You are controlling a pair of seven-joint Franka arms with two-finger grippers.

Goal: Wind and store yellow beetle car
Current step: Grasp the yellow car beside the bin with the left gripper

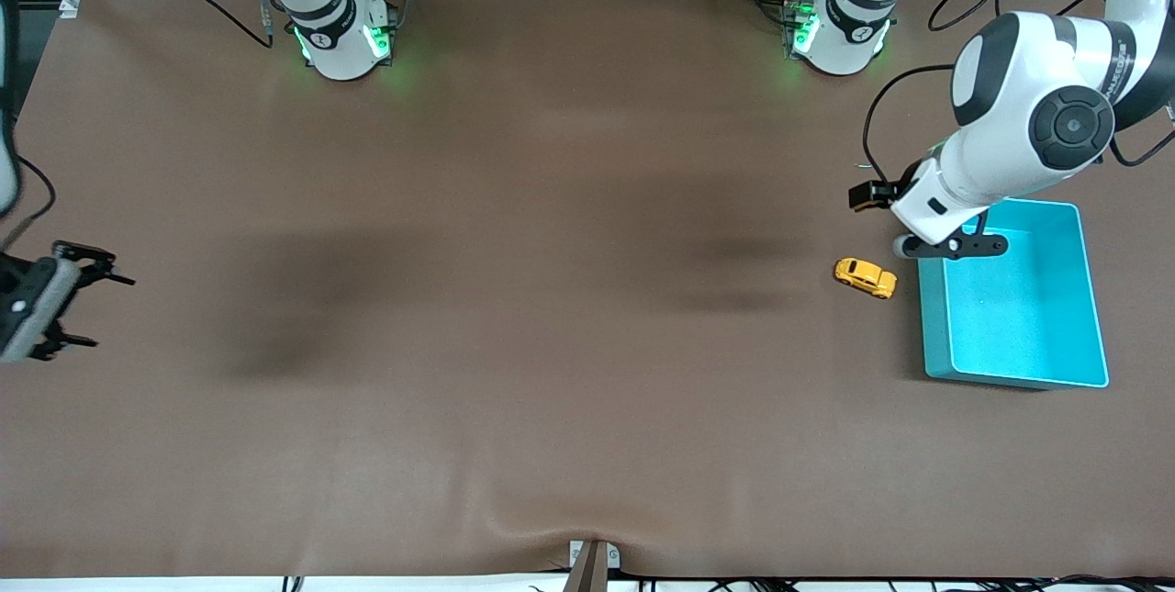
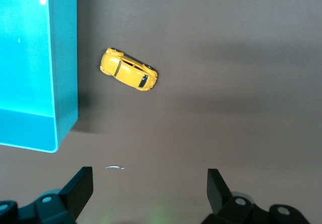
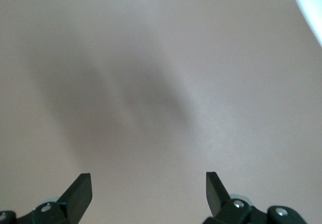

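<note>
Car (image 1: pixel 865 277) on counter, just beside bin (image 1: pixel 1092 298). Left gripper (image 2: pixel 149 186) apart, empty, above bin's corner; right gripper (image 3: pixel 148 189) apart, moving. Your risk: fingers clipping bin wall, nudging car away.

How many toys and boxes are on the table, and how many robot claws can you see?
Yellow beetle car: 1
Turquoise bin: 1
Robot claws: 2, the left claw by the bin's edge, the right claw over the right arm's end of the table, both open
Total: 4
</note>
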